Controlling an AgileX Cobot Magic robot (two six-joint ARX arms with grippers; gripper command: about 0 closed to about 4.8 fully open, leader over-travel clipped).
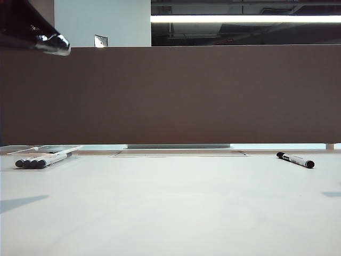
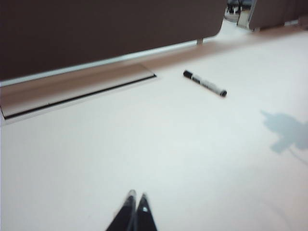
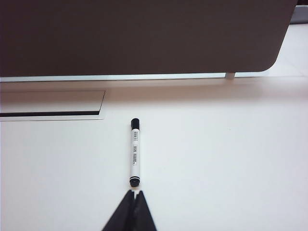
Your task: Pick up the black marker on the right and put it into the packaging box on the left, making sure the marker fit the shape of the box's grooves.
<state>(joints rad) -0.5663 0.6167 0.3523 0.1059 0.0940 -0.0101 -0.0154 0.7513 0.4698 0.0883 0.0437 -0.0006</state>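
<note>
Leftmost on my exterior feed sits the packaging box [image 1: 43,150], a low clear plastic tray on the white table [image 1: 170,208], near the far edge below the brown partition [image 1: 170,93]. It holds a row of markers [image 1: 40,161] lying side by side, dark caps toward the camera, white barrels running back into the tray. I count roughly four caps, though they crowd together and I cannot be sure of the number. Whether each sits in a groove I cannot tell from this low angle.

Centre, against the partition's foot, a flat grey plate [image 1: 180,153] lies flush with the table.

Far right, the black marker [image 1: 295,160] lies alone on the bare table, well apart from the box. White barrel with a patch of small dark print, black cap at one end, black plug at the other. On the exterior feed it lies at a slant; my left wrist feed also catches it [image 2: 204,83] across open table.

Left gripper [image 2: 136,198]: tips pressed together, nothing between them, hanging over empty table, well apart from the marker.

Right gripper [image 3: 133,195]: jaws likewise closed with nothing held, tips well above the table, in line with the marker's barrel on my right wrist feed. They are not touching it.
</note>
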